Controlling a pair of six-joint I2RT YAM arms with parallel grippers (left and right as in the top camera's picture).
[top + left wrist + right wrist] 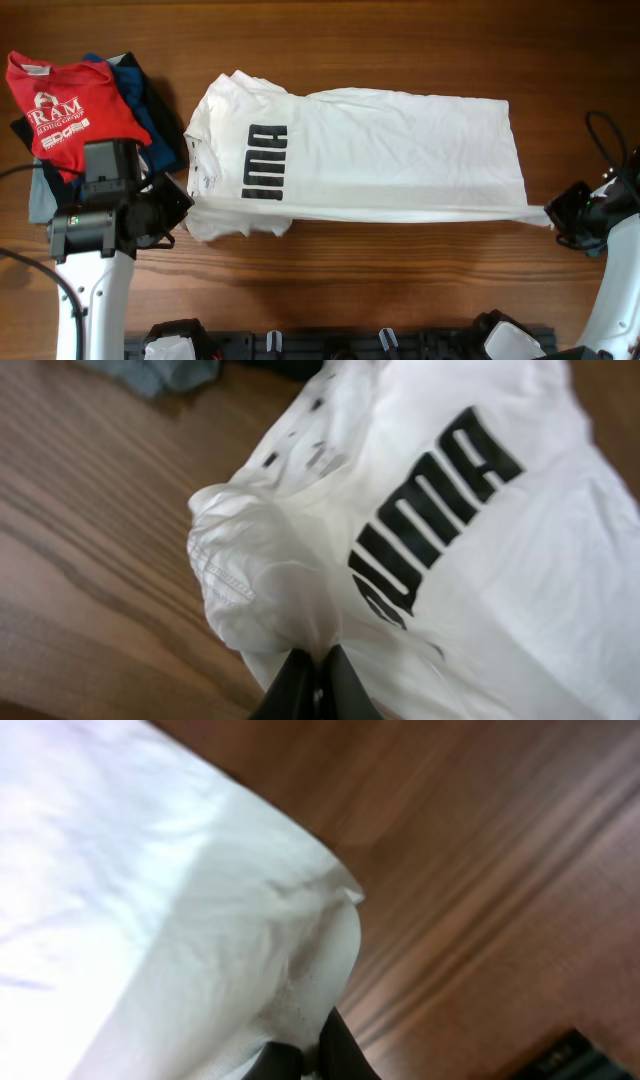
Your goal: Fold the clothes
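At the middle of the table (pixel 400 40): one white Puma T-shirt (pixel 380 150), near edge held up, partly folded lengthwise, collar toward the left. Left gripper (pixel 186 207), fingers pinched tight on the shirt's near edge at the sleeve end. Right gripper (pixel 552 215), likewise clamped on the near hem corner. At the far-left corner: a red T-shirt (pixel 60 100) atop a pile with a blue garment (pixel 150 105).

Wooden table (pixel 400 40) — white T-shirt (pixel 400 150) at centre, near edge lifted; clothes pile (pixel 90 100) at one end.
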